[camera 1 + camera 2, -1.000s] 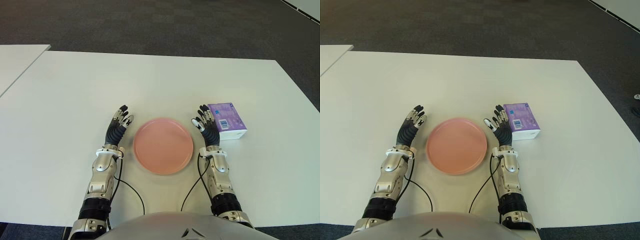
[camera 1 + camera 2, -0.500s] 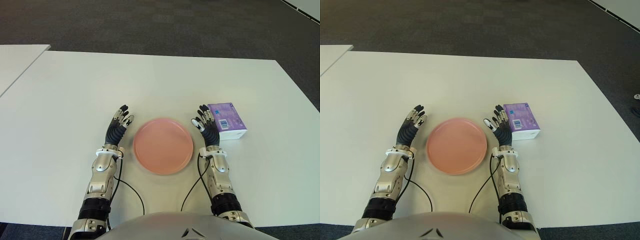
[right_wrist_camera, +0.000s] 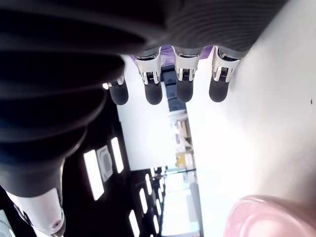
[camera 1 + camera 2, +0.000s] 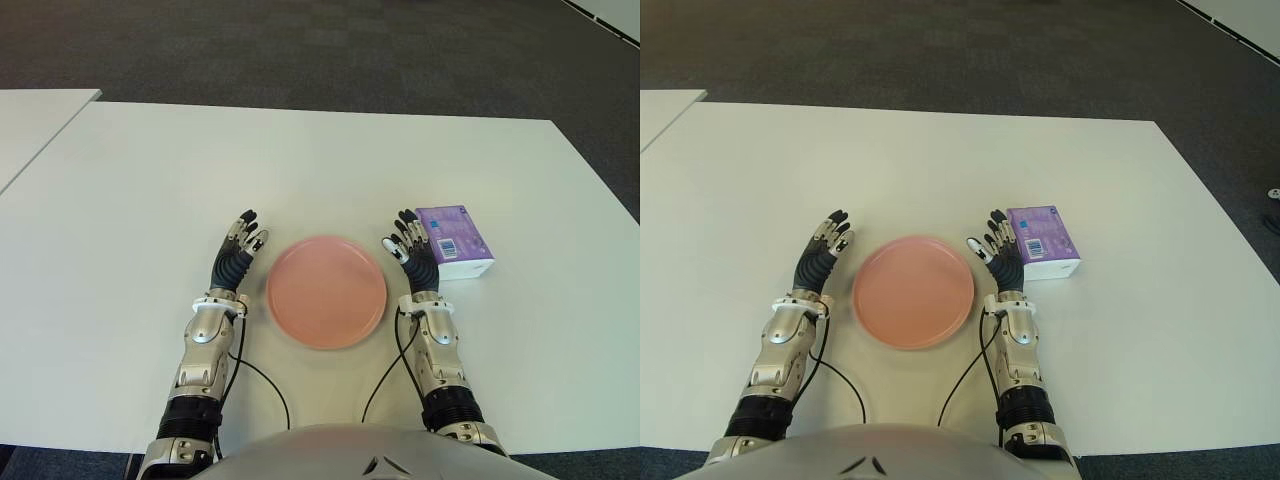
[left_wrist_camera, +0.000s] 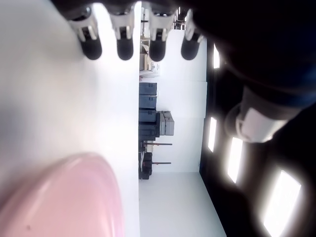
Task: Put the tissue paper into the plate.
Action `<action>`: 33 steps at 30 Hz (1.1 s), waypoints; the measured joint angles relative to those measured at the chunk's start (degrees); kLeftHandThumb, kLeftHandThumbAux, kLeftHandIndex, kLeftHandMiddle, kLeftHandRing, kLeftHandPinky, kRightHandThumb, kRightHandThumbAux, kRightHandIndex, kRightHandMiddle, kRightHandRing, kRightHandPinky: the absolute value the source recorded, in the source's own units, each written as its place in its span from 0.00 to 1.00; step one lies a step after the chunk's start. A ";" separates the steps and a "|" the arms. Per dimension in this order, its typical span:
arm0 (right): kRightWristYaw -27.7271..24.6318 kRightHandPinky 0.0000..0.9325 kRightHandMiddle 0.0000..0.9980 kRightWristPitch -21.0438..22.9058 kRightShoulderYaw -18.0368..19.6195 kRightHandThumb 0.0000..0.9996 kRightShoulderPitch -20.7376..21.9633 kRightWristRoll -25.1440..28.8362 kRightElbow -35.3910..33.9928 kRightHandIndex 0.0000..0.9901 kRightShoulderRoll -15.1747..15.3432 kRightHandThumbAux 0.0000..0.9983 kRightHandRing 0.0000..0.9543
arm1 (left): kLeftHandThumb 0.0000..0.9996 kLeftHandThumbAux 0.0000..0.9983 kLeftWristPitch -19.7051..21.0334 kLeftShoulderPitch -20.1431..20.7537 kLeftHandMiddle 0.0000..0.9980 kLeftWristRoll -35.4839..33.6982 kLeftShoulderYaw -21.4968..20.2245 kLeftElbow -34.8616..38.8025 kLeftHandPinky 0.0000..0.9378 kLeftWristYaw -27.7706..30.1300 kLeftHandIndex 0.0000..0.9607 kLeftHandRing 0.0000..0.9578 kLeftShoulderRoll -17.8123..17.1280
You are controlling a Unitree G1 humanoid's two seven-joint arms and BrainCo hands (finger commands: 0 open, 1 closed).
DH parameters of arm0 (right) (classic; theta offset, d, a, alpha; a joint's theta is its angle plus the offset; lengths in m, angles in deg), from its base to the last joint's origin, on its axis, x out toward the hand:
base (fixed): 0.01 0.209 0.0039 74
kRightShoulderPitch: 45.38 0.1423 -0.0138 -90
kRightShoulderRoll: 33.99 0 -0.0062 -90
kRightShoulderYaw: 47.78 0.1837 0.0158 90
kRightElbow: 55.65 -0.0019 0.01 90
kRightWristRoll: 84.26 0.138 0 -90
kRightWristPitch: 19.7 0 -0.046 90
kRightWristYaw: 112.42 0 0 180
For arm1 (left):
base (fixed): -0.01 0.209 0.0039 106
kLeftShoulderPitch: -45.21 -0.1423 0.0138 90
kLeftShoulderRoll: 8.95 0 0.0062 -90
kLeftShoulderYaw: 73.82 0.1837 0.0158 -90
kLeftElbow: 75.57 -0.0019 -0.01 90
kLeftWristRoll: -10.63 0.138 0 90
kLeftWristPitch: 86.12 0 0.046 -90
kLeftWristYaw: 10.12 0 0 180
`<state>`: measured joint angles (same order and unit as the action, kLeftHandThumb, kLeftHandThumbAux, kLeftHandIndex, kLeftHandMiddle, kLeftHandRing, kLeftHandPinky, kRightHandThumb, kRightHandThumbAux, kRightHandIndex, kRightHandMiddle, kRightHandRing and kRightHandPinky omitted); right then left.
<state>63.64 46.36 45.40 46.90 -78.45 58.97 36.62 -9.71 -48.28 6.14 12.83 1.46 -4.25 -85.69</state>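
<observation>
One round pink plate (image 4: 326, 291), one purple rectangular tissue pack (image 4: 453, 241) with a white side, and my two hands occupy the white counter (image 4: 300, 160). My left hand (image 4: 236, 256) shows just left of the plate; its fingers (image 5: 125, 38) are extended and released, holding nothing. My right hand (image 4: 413, 249) shows between the plate and the tissue pack, just beside both; its fingers (image 3: 153, 84) are likewise stretched out straight and slack, grasping nothing. In the eye views the right fingertips reach alongside the near left edge of the tissue pack; whether they touch it I cannot tell. The tissue pack lies flat on the counter to the right of the plate, apart from its rim. The plate holds nothing; its pink inner surface is bare. Black cables (image 4: 263, 378) run from both wrists toward my body.
</observation>
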 measured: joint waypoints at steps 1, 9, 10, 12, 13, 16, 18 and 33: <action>0.17 0.04 0.04 0.04 0.00 0.33 -0.01 -0.12 -0.03 0.04 0.00 0.70 0.01 | 0.00 0.52 0.00 0.00 0.00 0.00 0.00 0.00 0.00 -0.02 0.00 0.00 0.11; 1.07 0.02 0.03 0.77 -0.10 0.32 -0.19 -1.22 -0.61 0.02 0.02 0.71 0.00 | 0.00 0.52 -0.01 0.00 0.00 0.06 0.01 0.01 0.00 -0.21 0.00 0.00 0.70; 1.20 0.02 0.03 0.98 -0.16 0.32 -0.31 -1.35 -0.86 0.02 0.03 0.71 0.00 | 0.00 0.52 -0.01 0.00 0.00 0.10 0.01 0.01 0.00 -0.24 0.00 0.00 0.74; 1.61 0.02 0.02 1.88 -0.41 0.33 -0.94 -1.70 -2.05 0.01 0.05 0.71 0.00 | 0.00 0.53 -0.03 0.00 0.00 0.17 0.01 0.01 0.00 -0.34 0.00 0.00 0.84; 1.81 0.02 0.02 2.35 -0.54 0.33 -1.36 -1.90 -2.70 0.01 0.05 0.71 0.00 | 0.00 0.53 -0.03 0.00 0.00 0.20 0.01 0.01 0.00 -0.42 0.00 0.00 0.89; 2.57 0.02 0.01 4.37 -1.08 0.34 -3.04 -2.76 -6.07 0.00 0.04 0.70 0.00 | 0.00 0.54 -0.09 0.04 0.00 0.44 0.00 0.04 0.00 -0.73 0.00 0.00 1.00; 3.17 0.02 0.00 6.24 -1.76 0.35 -4.05 -3.40 -8.72 0.00 0.05 0.69 0.00 | 0.00 0.54 0.03 0.15 0.00 0.51 0.00 0.08 0.00 -1.03 0.00 0.00 1.08; 2.48 0.03 0.00 12.13 -4.42 0.34 -7.10 -7.73 -22.85 0.00 4.29 0.58 0.00 | 0.00 0.54 1.24 0.76 0.00 0.60 0.08 0.20 0.00 -2.03 0.00 0.00 1.50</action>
<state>66.12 58.49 40.98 39.80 -86.18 36.12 40.91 -8.47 -47.51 6.75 12.91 1.66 -6.28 -84.19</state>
